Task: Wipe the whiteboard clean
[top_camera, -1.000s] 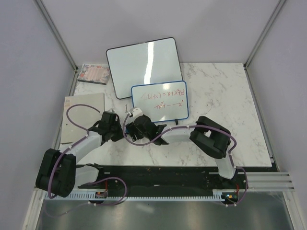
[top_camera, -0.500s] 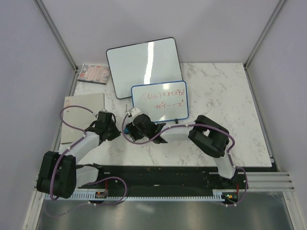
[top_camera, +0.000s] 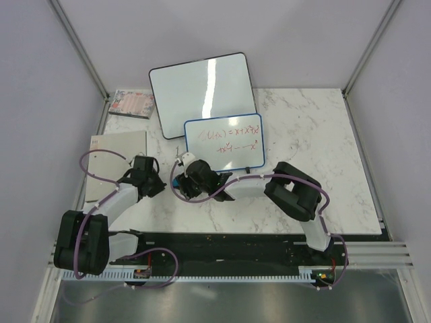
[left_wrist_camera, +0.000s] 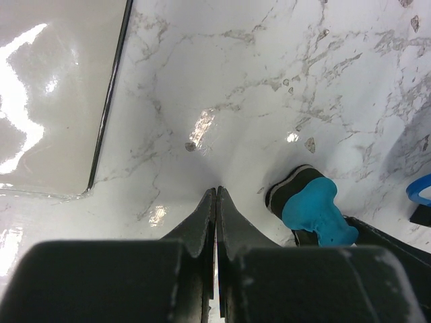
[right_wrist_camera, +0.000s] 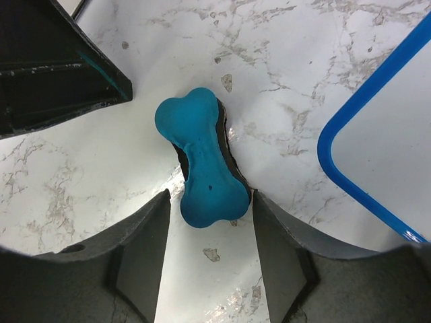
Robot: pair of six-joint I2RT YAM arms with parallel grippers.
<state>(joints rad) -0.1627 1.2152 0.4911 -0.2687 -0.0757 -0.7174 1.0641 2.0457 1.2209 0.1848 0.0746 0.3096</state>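
Note:
The whiteboard (top_camera: 224,141), blue-framed with red writing, lies at the table's middle; its rounded corner (right_wrist_camera: 337,168) shows in the right wrist view. A blue bone-shaped eraser (right_wrist_camera: 202,158) with a black felt base rests on the marble just left of it. My right gripper (right_wrist_camera: 210,196) is open around the eraser's near end: the right finger touches it and a small gap remains on the left. My left gripper (left_wrist_camera: 216,192) is shut on nothing, its tips on the marble left of the eraser (left_wrist_camera: 313,205). From above, the two grippers (top_camera: 180,177) (top_camera: 159,187) stand close together.
A larger blank black-framed whiteboard (top_camera: 202,91) lies behind the small one. A glossy beige slab (top_camera: 118,165) sits at the left edge, also in the left wrist view (left_wrist_camera: 54,94). A patterned flat box (top_camera: 131,103) is at the back left. The left gripper's body (right_wrist_camera: 60,67) looms beside the eraser.
My left arm has drawn back to the left, away from the eraser. My right gripper has shifted slightly left and its jaws have narrowed around the eraser.

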